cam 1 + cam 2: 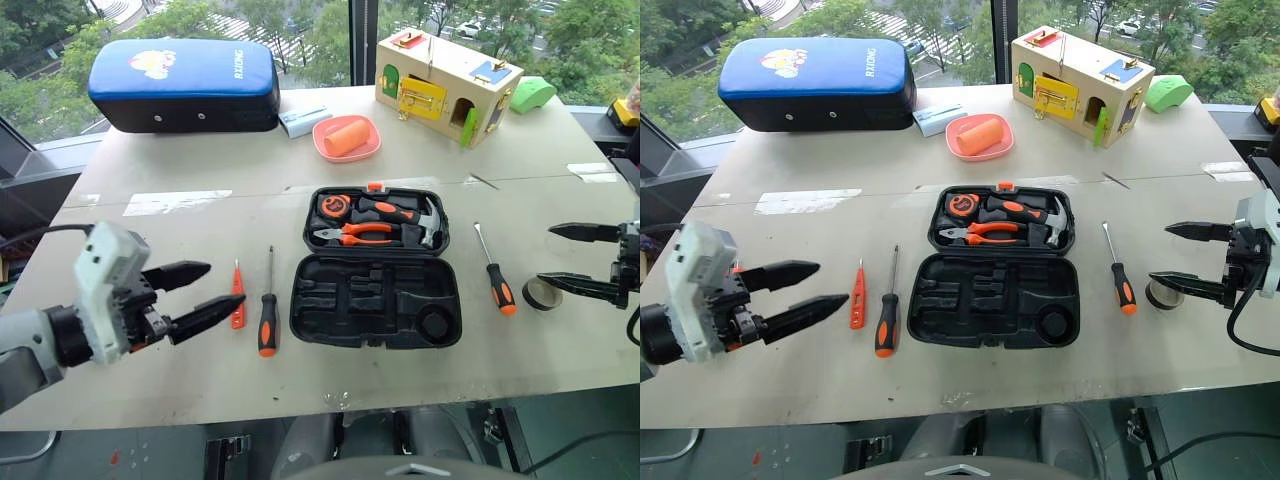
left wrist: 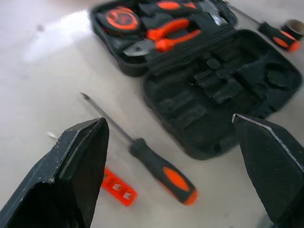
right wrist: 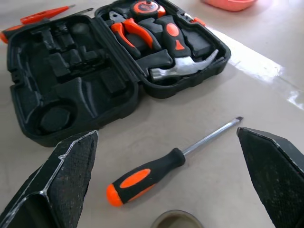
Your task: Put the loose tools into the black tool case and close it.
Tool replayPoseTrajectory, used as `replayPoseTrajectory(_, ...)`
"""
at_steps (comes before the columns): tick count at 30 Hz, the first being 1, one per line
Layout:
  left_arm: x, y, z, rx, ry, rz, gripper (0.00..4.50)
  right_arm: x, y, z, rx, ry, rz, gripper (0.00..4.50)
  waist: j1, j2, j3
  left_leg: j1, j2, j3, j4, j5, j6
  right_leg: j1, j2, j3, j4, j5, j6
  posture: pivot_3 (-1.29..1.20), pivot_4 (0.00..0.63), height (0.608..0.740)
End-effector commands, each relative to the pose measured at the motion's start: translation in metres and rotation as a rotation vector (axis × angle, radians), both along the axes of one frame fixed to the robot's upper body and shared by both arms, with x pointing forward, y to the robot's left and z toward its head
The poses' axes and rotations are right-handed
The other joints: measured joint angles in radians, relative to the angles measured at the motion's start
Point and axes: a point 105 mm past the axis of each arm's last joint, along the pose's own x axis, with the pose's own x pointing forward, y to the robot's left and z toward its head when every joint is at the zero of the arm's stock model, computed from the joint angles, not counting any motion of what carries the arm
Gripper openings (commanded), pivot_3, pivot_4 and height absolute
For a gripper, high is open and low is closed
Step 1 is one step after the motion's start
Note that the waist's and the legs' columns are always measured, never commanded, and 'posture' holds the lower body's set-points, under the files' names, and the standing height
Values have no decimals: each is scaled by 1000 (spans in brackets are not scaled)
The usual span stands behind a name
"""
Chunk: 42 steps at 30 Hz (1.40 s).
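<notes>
Left eye view shows the black plastic tool case point(image 1: 375, 300) lying open flat on the grey table point(image 1: 180, 370), between the two grippers. Its far half holds a hammer point(image 1: 425, 218), orange-handled pliers point(image 1: 355, 234) and a round tape measure point(image 1: 333, 206); its near half shows bare moulded recesses. The left gripper point(image 1: 195, 292) hangs above the table with its tapered black fingers apart and nothing between them. Just beyond its fingertips lies the slim flat orange tester screwdriver point(image 1: 237, 297), and beside that, toward the case, a screwdriver point(image 1: 267, 318) with a thin steel shaft and a rounded black-orange handle. The right gripper point(image 1: 565, 255) is likewise spread wide and holds nothing. The small dark tape roll point(image 1: 541, 293), a low ring, lies on the table against its nearer fingertip; whether they touch cannot be told. A second black-orange screwdriver point(image 1: 496, 278) lies between that roll and the case.
</notes>
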Motion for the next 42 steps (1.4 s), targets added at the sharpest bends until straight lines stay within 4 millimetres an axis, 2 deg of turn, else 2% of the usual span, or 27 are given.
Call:
replayPoseTrajectory(1,-1,9,-23,82,139,75,4444,-7,15,17,-9,-56,80,4500,2,0,0,0,0,0,1,0,0,0,0,0,0,0,0,0,150,735)
replayPoseTrajectory(6,-2,-1,-40,2,277,151,4444,-19,45,29,-14,-114,186,4500,8,-4,2,0,0,-2,2,0,0,1,0,-1,0,0,0,0,150,735)
replayPoseTrajectory(9,6,-4,-52,4,311,234,4444,-29,66,39,0,-138,272,4500,14,-5,2,-1,0,-3,2,0,0,1,-1,-2,0,0,0,0,150,735)
replayPoseTrajectory(16,28,-12,-71,46,342,338,4444,-43,94,45,12,-161,397,4500,28,-7,3,-1,-1,-3,2,2,-3,1,-2,-2,0,0,0,0,150,735)
replayPoseTrajectory(19,35,-29,-70,-2,343,298,4444,-45,98,44,24,-162,414,4500,31,-8,3,-2,-1,-3,2,2,-4,1,-2,-3,0,0,0,0,150,735)
replayPoseTrajectory(22,39,-38,-70,13,342,276,3685,-47,101,41,33,-155,423,4500,29,-9,3,-2,-2,-4,3,2,-4,1,-3,-3,0,0,0,0,150,735)
replayPoseTrajectory(23,40,-40,-72,28,351,268,3243,-48,102,40,35,-153,426,4500,29,-9,3,-2,-3,-4,3,2,-4,1,-3,-3,0,0,0,0,150,735)
replayPoseTrajectory(32,38,-38,-85,107,399,272,3243,-49,103,40,61,-154,413,4500,29,-10,3,-2,-3,-4,3,3,-5,1,-3,-4,0,0,0,0,150,735)
replayPoseTrajectory(42,38,-35,-80,115,374,276,3243,-47,101,39,61,-156,405,4500,28,-10,3,-2,-3,-4,3,3,-5,1,-3,-4,0,0,0,0,150,735)
